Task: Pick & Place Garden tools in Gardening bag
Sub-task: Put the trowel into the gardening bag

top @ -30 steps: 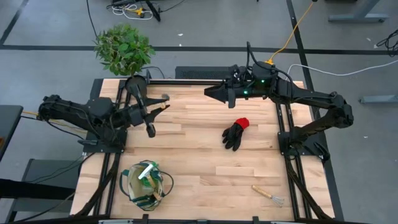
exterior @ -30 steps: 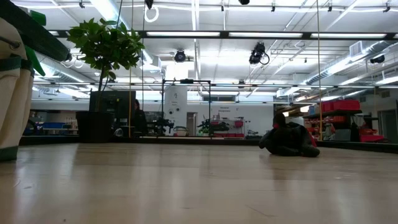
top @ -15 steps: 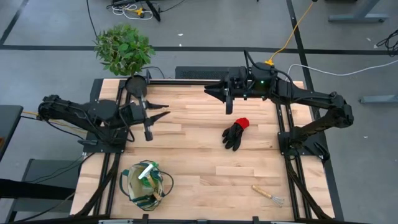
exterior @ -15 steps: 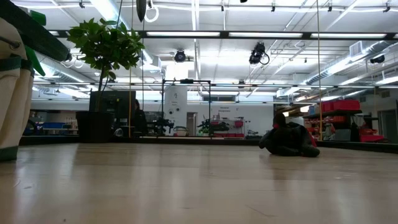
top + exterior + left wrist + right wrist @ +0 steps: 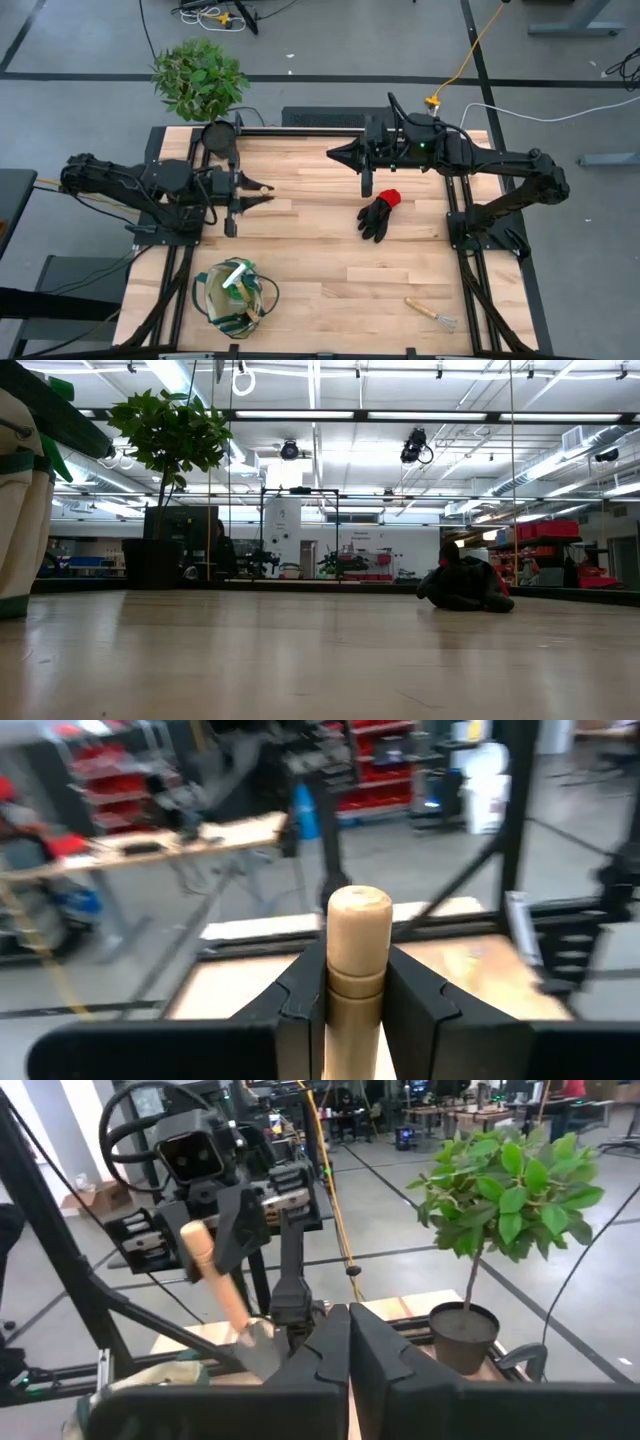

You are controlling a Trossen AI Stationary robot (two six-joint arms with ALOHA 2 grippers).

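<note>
The left gripper is clamped on a smooth, round wooden handle with a domed end and turned grooves; the handle stands between the two dark fingers, pinched on both sides. From across the table it proves to be a trowel, its pale handle slanting up and its grey metal blade pointing down, held in the air over the far left part of the plank table. Its blade tip is lost behind the right arm's own fingers.

The right gripper hangs over the far middle of the table with its jaws pressed together and nothing between them. Just near it lies a limp black glove with a red cuff. A small fork with a wooden handle lies near the front right corner. The round canvas bag sits front left, something green and white poking out, too small to make out. A leafy potted plant stands on the table's far left corner.
</note>
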